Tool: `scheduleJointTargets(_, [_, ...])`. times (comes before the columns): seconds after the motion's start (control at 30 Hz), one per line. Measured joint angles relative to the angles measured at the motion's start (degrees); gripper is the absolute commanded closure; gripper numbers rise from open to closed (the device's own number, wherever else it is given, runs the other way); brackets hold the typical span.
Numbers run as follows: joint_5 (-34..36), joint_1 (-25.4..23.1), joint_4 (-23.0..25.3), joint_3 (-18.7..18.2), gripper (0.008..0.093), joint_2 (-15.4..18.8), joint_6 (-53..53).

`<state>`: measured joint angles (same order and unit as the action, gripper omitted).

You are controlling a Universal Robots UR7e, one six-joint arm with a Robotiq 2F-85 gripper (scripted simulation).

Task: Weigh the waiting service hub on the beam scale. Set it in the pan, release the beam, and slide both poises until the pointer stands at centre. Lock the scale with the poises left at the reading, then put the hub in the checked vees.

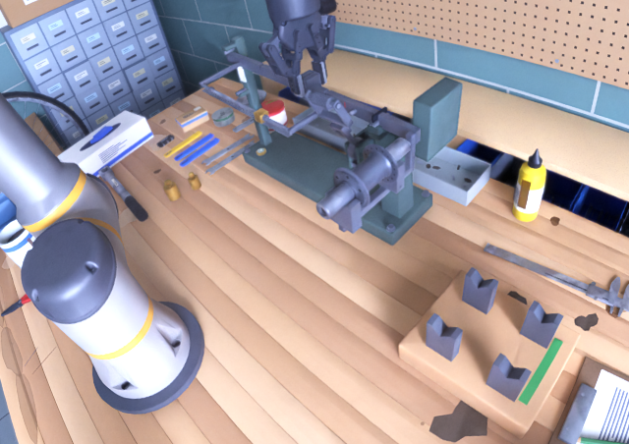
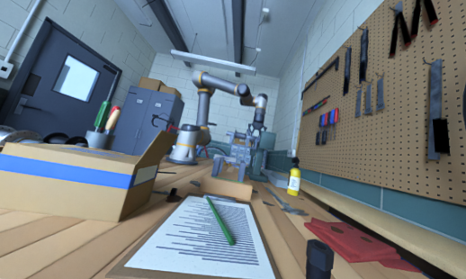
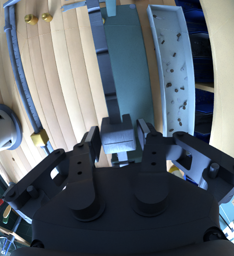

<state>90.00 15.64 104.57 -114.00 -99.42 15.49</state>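
Observation:
My gripper (image 1: 304, 81) (image 3: 119, 137) hangs over the rear bar of the beam scale (image 1: 325, 145), its fingers either side of the grey block-shaped poise (image 3: 117, 138) on that bar. A small brass poise (image 1: 260, 115) (image 3: 39, 137) sits on the graduated front bar. The grey flanged service hub (image 1: 363, 175) lies in the pan at the near end of the scale, its axle pointing toward the bench front. On a wooden board at the right front stand several grey vee blocks (image 1: 480, 289) beside a green strip (image 1: 541, 371). The gripper is open and holds nothing.
My arm's base (image 1: 127, 348) stands at the bench's left front. A white parts tray (image 1: 449, 175) and a yellow glue bottle (image 1: 529, 185) sit right of the scale. Two brass weights (image 1: 180, 185), files and a white box (image 1: 106, 142) lie to its left; a caliper (image 1: 559, 277) lies far right.

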Motion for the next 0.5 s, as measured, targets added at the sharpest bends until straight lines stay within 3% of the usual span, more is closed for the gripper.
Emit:
scheduleJointTargets(0.37, [0.0, 0.0, 0.0, 0.0, 0.0534, 0.0, 0.0])
scheduleJointTargets(0.5, [0.0, 0.0, 0.0, 0.0, 0.0609, 0.0, 0.0])
